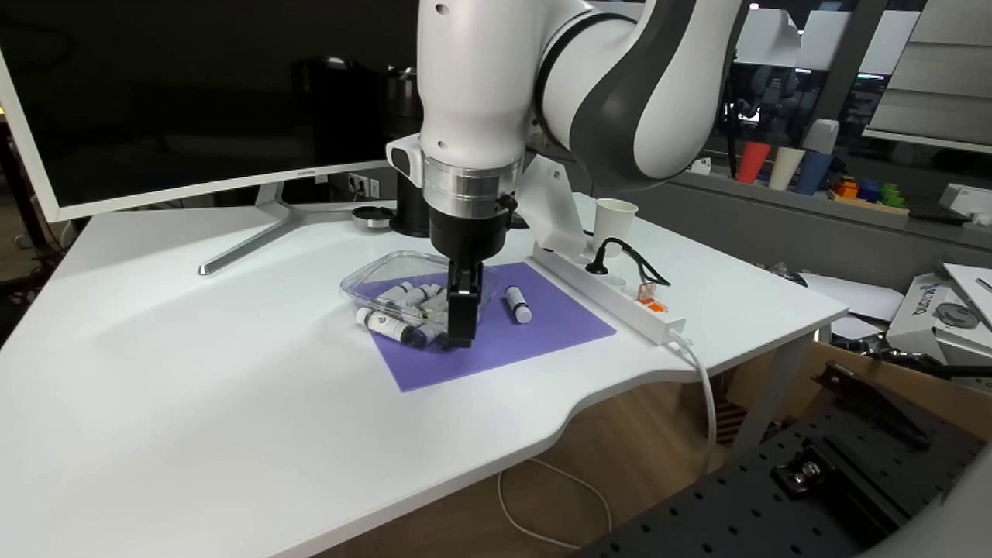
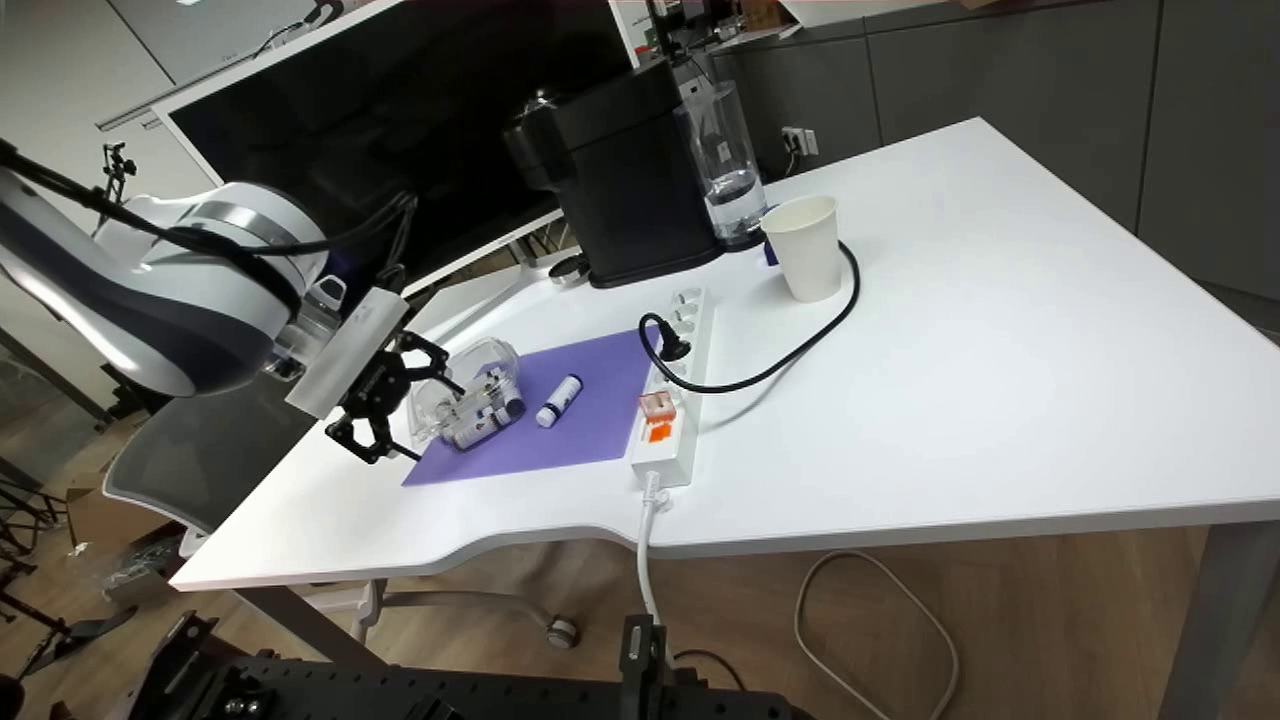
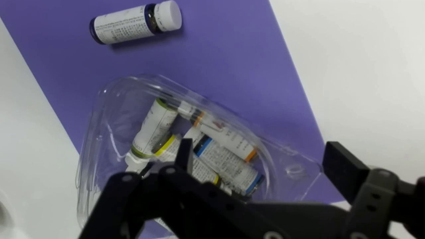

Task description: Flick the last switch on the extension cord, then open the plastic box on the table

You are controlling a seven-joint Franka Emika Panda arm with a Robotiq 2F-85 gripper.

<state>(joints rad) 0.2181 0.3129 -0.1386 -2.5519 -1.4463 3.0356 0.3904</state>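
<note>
White worktop [image 1: 194, 372], monitor [image 1: 209, 101] at eleven o'clock in an exterior view.
Wrist view: plastic box [image 3: 116, 113] mostly towards nine o'clock of the spread-fingered end effector [image 3: 260, 157]; contact unclear.

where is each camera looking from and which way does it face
In an exterior view, it sits on the curved-edge side of the table, facing the monitor; the arm comes down from the top.
In an exterior view, it looks from that same side across the extension cord; the arm enters from the left.
In the wrist view, it faces down over the plastic box; only the end effector shows, low in frame.
Both exterior views share the monitor and paper cup.
</note>
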